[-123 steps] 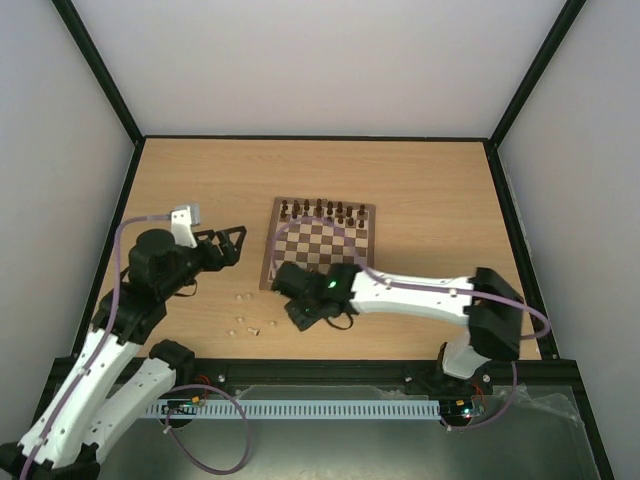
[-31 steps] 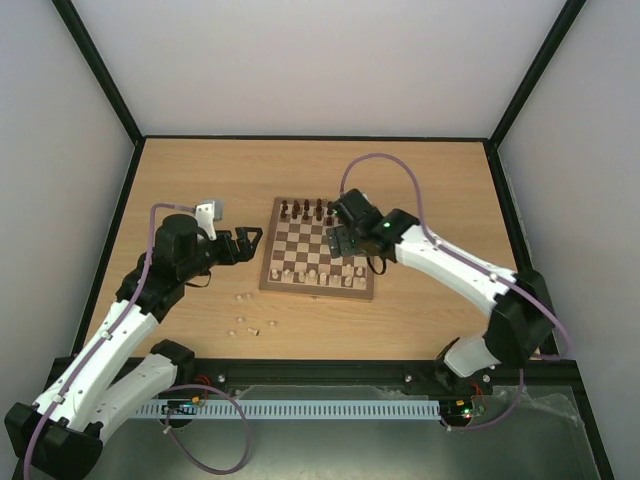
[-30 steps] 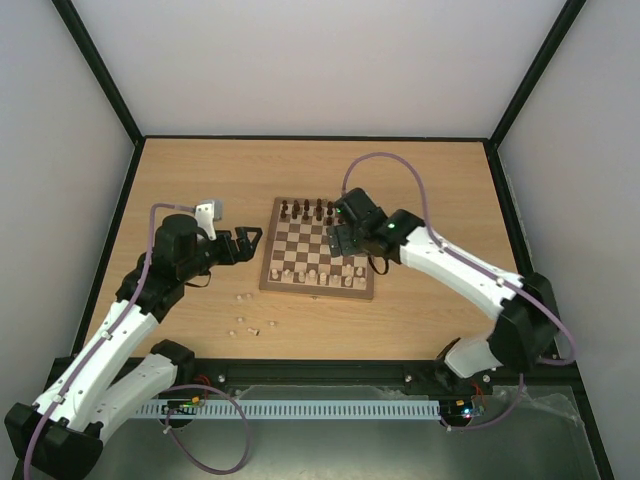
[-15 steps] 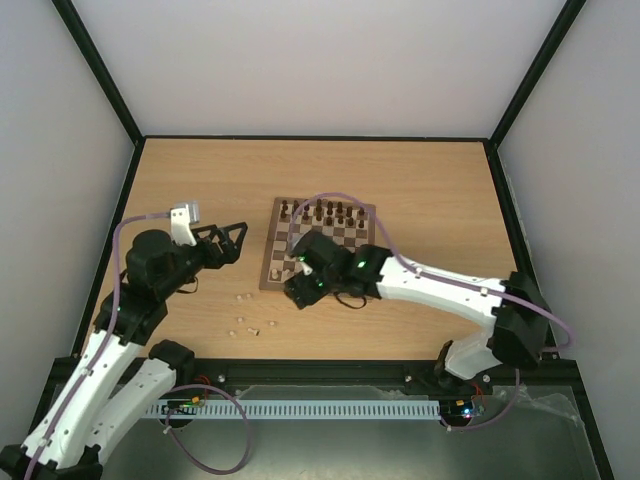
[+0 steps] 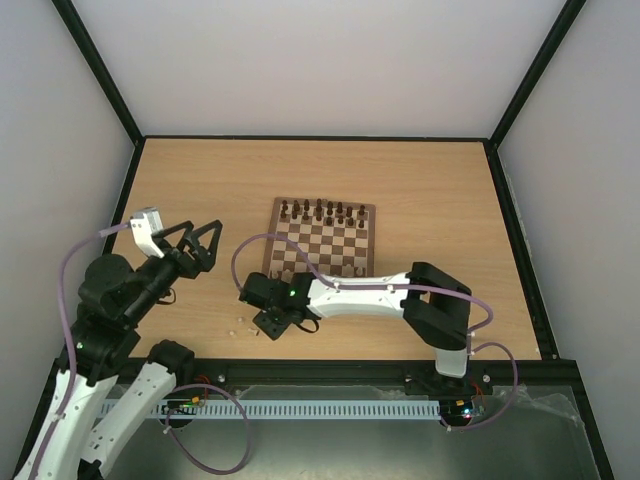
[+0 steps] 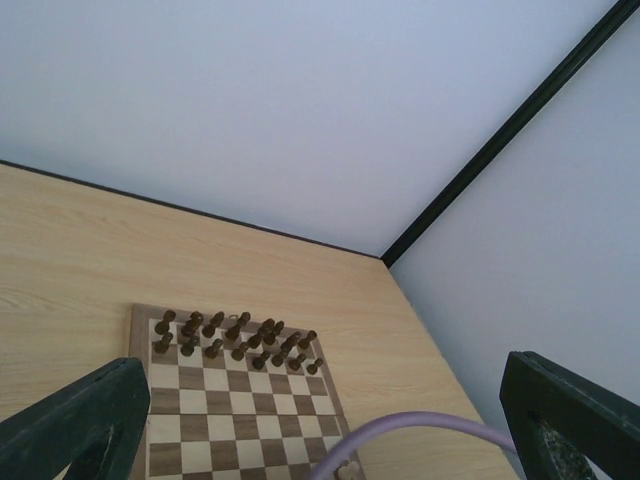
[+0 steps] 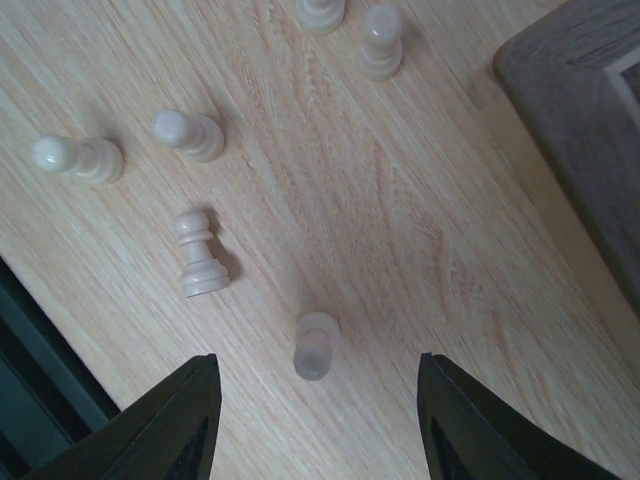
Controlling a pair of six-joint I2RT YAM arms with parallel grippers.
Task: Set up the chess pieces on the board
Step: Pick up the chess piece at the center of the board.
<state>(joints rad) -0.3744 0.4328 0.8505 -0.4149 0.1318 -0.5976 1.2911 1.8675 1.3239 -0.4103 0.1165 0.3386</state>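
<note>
One of the chess pieces [image 7: 314, 346] stands upright between right gripper's [image 7: 315, 392] spread fingers; left gripper [image 6: 320, 400] gapes too.

— Item 1, board [image 5: 322, 248]?
— On the table [image 5: 430, 180], centre, slightly right.
— Item 2, dark pieces [image 5: 320, 210]?
— 2 rows along the board's far edge.
— Item 3, chess pieces [image 7: 190, 135]?
— 6 counted, loose on the table off the board's near-left corner. 1 just ahead of the right gripper [image 7: 315, 380], 2 nearest the corner, 3 apart.
— Item 4, left gripper [image 5: 200, 235]?
— Left of the board, well apart.
</note>
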